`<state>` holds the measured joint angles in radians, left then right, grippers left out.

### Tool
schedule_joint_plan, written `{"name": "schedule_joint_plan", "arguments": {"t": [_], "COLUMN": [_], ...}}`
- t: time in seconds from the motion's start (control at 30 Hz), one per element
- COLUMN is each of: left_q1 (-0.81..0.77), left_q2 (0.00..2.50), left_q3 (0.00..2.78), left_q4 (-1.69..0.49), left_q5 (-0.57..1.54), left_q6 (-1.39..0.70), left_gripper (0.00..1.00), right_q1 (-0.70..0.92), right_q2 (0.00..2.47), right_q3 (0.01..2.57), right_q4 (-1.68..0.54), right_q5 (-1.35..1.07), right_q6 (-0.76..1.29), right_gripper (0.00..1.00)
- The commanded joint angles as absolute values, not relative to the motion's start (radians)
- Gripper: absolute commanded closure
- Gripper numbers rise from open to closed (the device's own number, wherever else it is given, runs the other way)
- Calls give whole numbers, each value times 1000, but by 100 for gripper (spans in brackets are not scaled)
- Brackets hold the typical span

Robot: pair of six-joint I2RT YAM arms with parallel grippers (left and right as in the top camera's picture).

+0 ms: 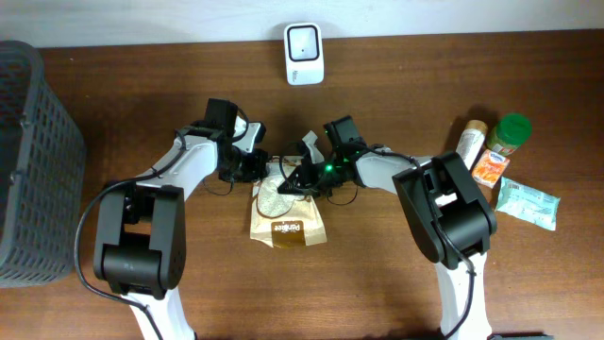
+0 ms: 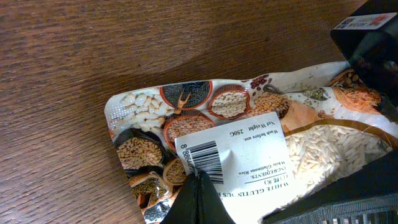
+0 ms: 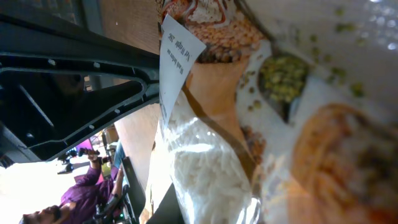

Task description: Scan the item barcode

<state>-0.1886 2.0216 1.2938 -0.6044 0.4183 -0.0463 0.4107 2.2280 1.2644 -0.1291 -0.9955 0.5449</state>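
surface: wooden table (image 1: 377, 283) | centre: grain pouch (image 1: 289, 225) | back: scanner (image 1: 304, 53) | left: basket (image 1: 28, 170) | right: jar (image 1: 510, 134), packet (image 1: 528, 203)

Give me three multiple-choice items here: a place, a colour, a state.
1. Where is the white scanner? A. at the far edge of the table, beyond the bag; B. under the bag; C. at the near edge.
2. What colour is the lid of the jar on the right? A. red; B. green; C. blue.
3. The left gripper is: A. open above the bag; B. open on bare wood; C. shut on the bag's white label.
Answers: 1 A, overhead shows it beyond the bag; 2 B, the lid is green; 3 C, it pinches the label.
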Motion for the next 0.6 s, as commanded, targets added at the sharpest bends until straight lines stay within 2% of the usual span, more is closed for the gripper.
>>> {"name": "schedule_joint_plan", "arguments": {"t": [0.0,0.23,0.4,0.57], "left_q1": [-207,-197,-112,-3], "left_q2": [2061,2037,1904,1762], "left_q3": [1283,1298,1362,1377], "left_q4": [-614,-643,-748,-771], "left_q5": [440,440,437,437], "left_q6": [-53,-52,-27,-25], "left_gripper": [100,100,100,87], "right_q1": [374,339,330,299], "right_q2": [2261,2167,2046,1883], "right_q3": [1253,1253,1253,1253], "right_q4": [-130,-162,-252,-299], "right_q5": [-976,-1063,-1070,-1120], "right_q6": [528,387,255,179], "right_gripper": [96,96,96,96]}}
